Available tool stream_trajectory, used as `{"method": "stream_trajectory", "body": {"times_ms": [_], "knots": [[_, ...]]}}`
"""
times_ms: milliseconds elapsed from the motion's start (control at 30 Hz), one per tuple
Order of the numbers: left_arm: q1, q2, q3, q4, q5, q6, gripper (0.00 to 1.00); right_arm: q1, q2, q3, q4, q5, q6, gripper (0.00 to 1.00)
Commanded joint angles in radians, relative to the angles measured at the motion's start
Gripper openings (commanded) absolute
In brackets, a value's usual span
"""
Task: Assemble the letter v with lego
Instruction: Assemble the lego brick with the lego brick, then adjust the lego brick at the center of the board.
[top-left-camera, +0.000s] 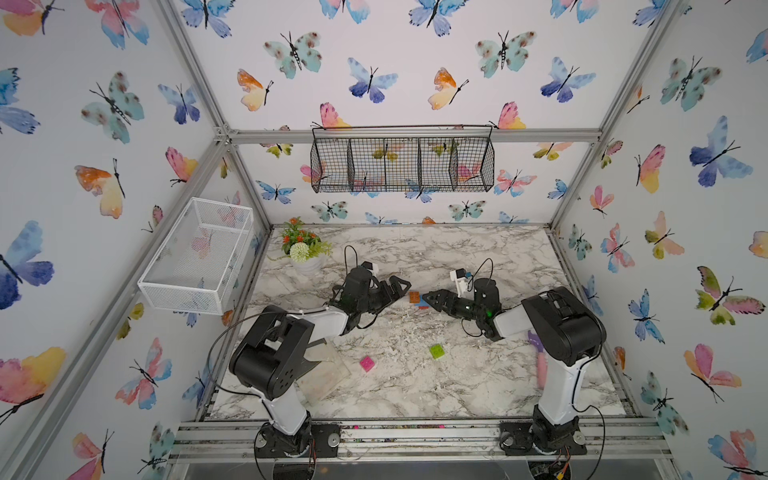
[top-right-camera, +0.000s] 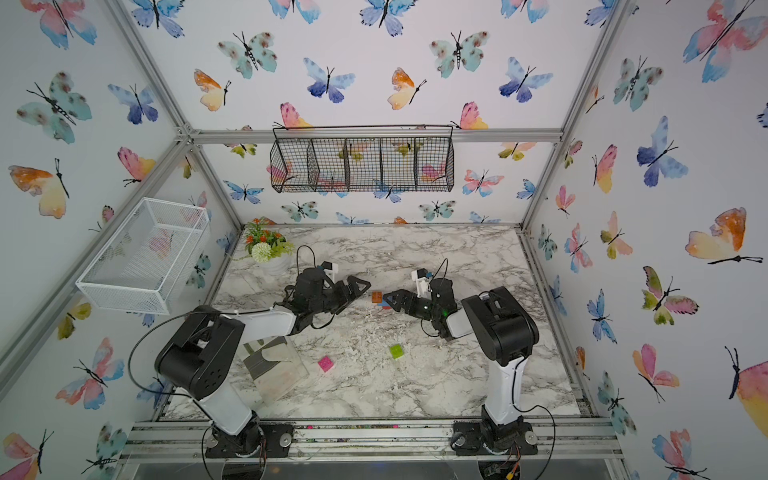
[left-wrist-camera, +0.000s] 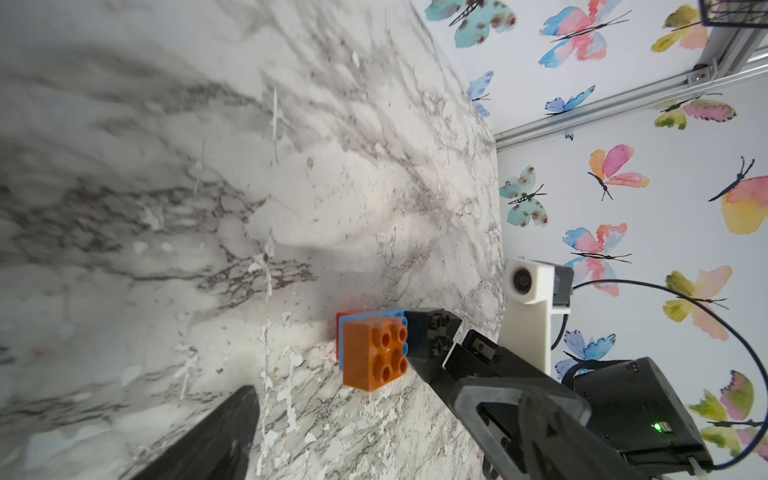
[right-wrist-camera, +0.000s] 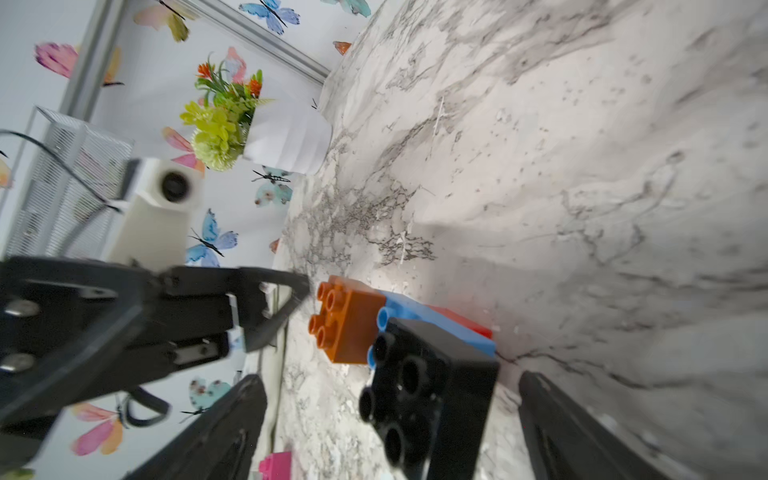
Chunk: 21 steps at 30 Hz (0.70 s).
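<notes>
Orange brick (left-wrist-camera: 374, 353) and black brick (right-wrist-camera: 419, 399) sat on the blue bar (right-wrist-camera: 409, 308) over the red brick (right-wrist-camera: 467, 322); letter v (top-left-camera: 417, 300), mid-frame in both top views, judged part-built; green brick (top-left-camera: 436, 351) and pink brick (top-left-camera: 367, 363) lay loose lower-centre, tips unplaced; left gripper (top-left-camera: 400, 291) and right gripper (right-wrist-camera: 390, 376) both gaped empty beside it; black brick hidden under the right gripper in top views; red barely showed.

Both top views high, looking down on the whole table (top-left-camera: 415, 257), wrist views low and close, facing the same brick stack (left-wrist-camera: 370, 353) from opposite sides
</notes>
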Motion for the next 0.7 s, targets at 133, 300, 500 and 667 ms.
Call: {"method": "stream_trajectory", "body": {"times_ms": [133, 300, 500, 667], "knots": [[0.035, -0.224, -0.001, -0.297, -0.149, 0.343, 0.98, -0.008, 0.001, 0.016, -0.188, 0.017, -0.34, 0.94], [0.049, -0.275, -0.035, -0.318, -0.165, 0.401, 0.98, -0.008, -0.016, 0.054, -0.293, 0.082, -0.507, 0.9], [0.056, -0.267, -0.03, -0.341, -0.11, 0.439, 0.98, -0.006, 0.038, 0.141, -0.399, 0.132, -0.577, 0.85], [0.057, -0.272, -0.039, -0.344, -0.101, 0.457, 0.98, 0.016, 0.038, 0.146, -0.368, 0.146, -0.642, 0.86]]}}
